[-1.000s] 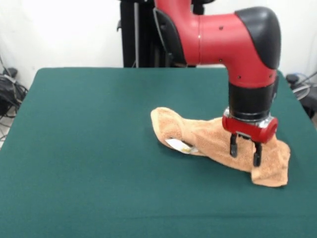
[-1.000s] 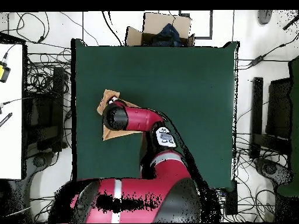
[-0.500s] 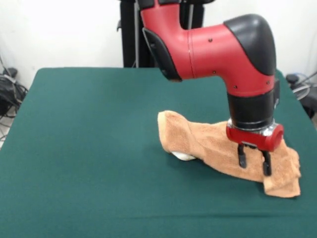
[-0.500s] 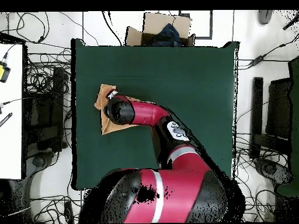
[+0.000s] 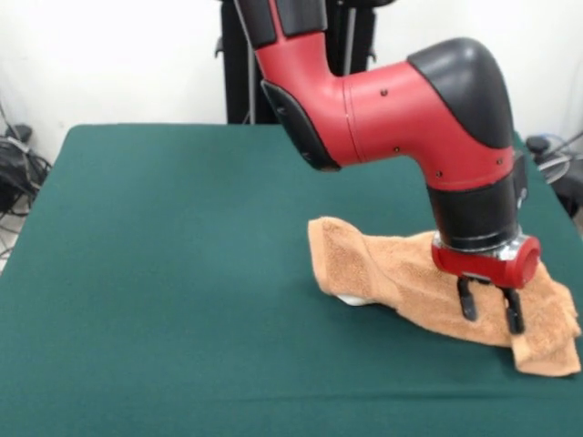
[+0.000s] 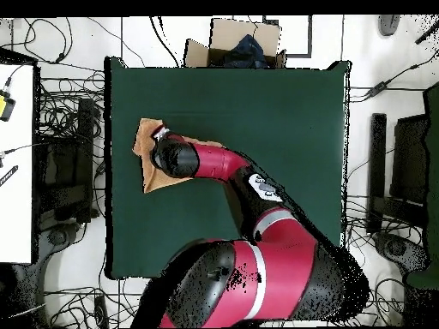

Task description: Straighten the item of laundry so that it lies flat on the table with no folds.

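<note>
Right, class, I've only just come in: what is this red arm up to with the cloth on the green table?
The red arm's hand is down on an orange-tan towel near the green table's edge. The towel is bunched and folded, with one end raised into a hump, so it does not lie flat yet. The fingers stand a little apart over the cloth; whether they pinch it cannot be told.

Even, bright, diffuse light. Soft shadow under towel (image 5: pixel 428 282) on table (image 5: pixel 164 273). Faint sheen on arm (image 5: pixel 401 100). Front view slightly soft; no strong glare.
</note>
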Controlling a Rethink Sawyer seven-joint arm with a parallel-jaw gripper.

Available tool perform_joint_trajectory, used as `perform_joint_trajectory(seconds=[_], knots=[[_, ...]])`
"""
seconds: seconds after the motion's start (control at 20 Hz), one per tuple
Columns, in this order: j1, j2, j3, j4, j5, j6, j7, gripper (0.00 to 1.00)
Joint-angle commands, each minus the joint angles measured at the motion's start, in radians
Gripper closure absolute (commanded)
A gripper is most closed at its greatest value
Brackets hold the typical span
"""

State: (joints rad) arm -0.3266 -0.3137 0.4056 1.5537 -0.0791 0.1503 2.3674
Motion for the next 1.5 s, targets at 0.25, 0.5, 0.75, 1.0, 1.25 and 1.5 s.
perform_joint_trajectory(seconds=[0.25,0.5,0.75,1.0,1.25,1.5], knots=[[0.047,0.028,0.05,0.121,0.033,0.104,0.085,0.0],[0.078,0.01,-0.005,0.195,0.056,0.089,0.149,0.0],[0.13,-0.012,-0.092,0.244,0.093,0.082,0.199,0.0],[0.126,0.01,-0.125,0.275,0.093,0.038,0.178,0.0],[0.116,0.019,-0.155,0.29,0.084,0.023,0.159,0.0],[0.119,0.001,-0.233,0.277,0.049,0.057,0.111,0.0]])
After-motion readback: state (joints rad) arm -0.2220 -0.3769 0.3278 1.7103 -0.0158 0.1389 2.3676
